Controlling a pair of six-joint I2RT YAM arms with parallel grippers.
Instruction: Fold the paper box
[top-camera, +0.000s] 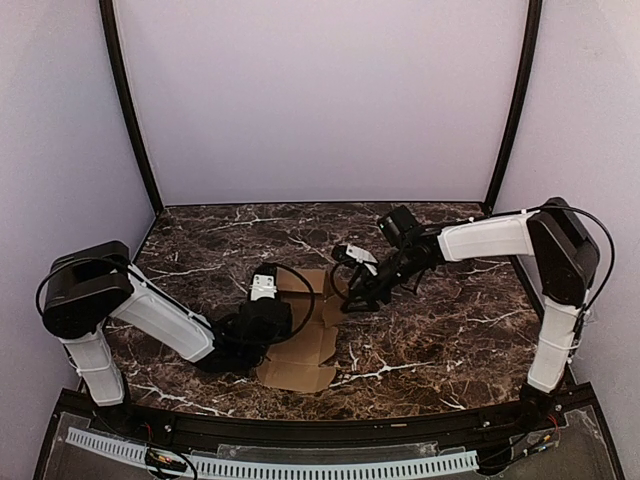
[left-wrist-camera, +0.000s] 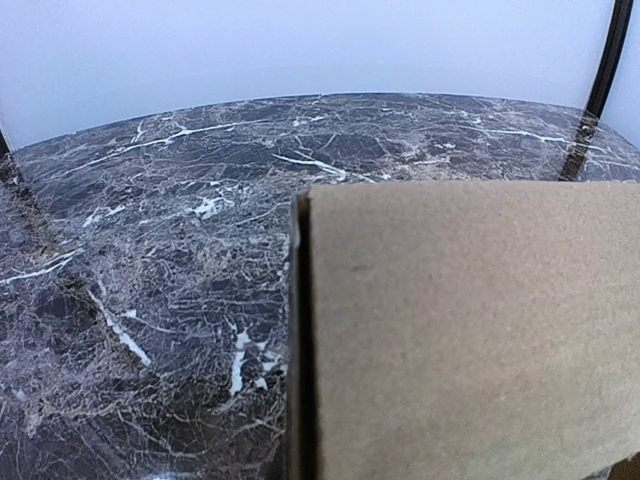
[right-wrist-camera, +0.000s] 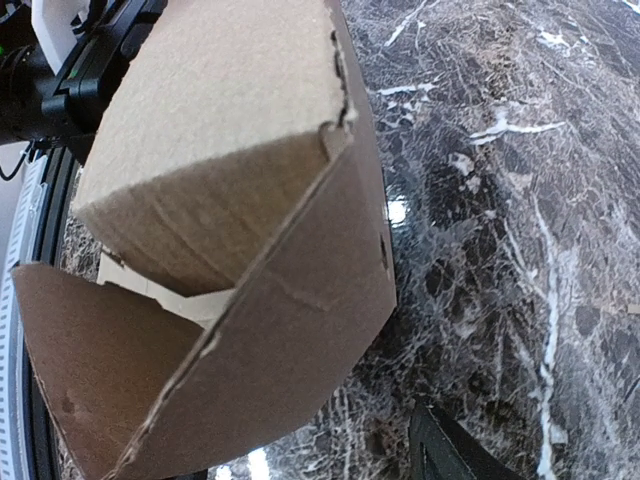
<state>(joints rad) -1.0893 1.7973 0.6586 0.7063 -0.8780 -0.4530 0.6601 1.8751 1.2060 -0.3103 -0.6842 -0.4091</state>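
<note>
The paper box (top-camera: 305, 352) is plain brown cardboard, part flat on the dark marble table and part raised into flaps between the two arms. My left gripper (top-camera: 265, 282) sits low on its left side, shut on a flap. That flap stands upright right in front of the left wrist camera as a brown panel (left-wrist-camera: 470, 330) and hides the fingers. My right gripper (top-camera: 352, 295) hovers at the sheet's right edge, open. One dark fingertip (right-wrist-camera: 450, 455) shows just clear of the folded-up cardboard (right-wrist-camera: 230, 150); the other is hidden behind it.
The marble table (top-camera: 450, 320) stretches right and back to pale walls. Two black corner posts (top-camera: 130, 110) rise at the rear. A black rail with a white perforated strip (top-camera: 300, 465) runs along the near edge. The left arm's black wrist (right-wrist-camera: 70, 70) shows behind the cardboard.
</note>
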